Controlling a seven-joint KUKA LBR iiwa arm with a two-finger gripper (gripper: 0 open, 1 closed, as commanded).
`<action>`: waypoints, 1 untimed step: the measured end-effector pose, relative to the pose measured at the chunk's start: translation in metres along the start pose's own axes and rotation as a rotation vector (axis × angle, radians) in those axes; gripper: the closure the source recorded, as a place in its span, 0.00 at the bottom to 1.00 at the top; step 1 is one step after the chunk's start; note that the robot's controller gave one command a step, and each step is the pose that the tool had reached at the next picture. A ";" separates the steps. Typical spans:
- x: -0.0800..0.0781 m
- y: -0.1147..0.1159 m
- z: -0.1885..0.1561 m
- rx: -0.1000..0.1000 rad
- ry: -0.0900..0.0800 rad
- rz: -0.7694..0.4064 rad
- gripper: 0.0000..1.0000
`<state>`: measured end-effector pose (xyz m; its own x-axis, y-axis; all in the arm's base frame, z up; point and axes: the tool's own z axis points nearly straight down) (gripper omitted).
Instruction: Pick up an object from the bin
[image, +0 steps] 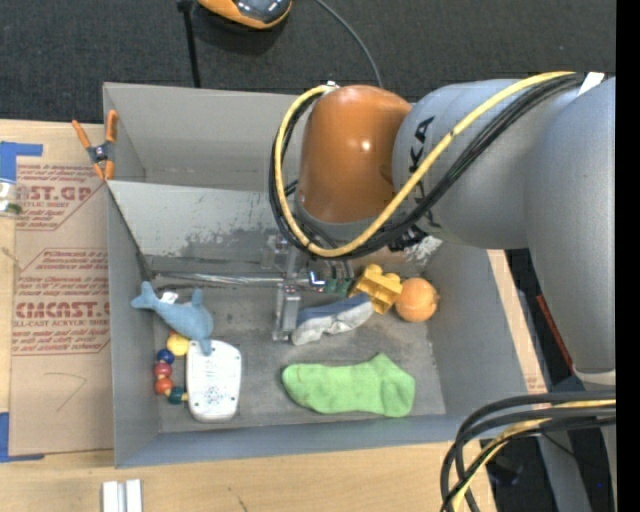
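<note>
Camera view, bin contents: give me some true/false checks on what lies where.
1. The green sock lies toward the view's lower edge. True.
2. The white device lies just below the blue dolphin in the view. True.
3. The orange ball lies beside the blue dolphin. False: it is on the right, next to the yellow toy.
4. The green sock covers the white device. False: they lie apart.
5. The coloured beads lie left of the white device. True.

Dark floor (480, 30), pale wooden tabletop (300, 470)
</note>
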<state>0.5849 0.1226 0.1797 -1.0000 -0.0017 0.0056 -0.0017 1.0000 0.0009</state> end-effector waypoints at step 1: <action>-0.001 -0.001 -0.005 -0.001 -0.007 0.001 0.00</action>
<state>0.5864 0.1221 0.1848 -1.0000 -0.0007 -0.0017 -0.0007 1.0000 0.0017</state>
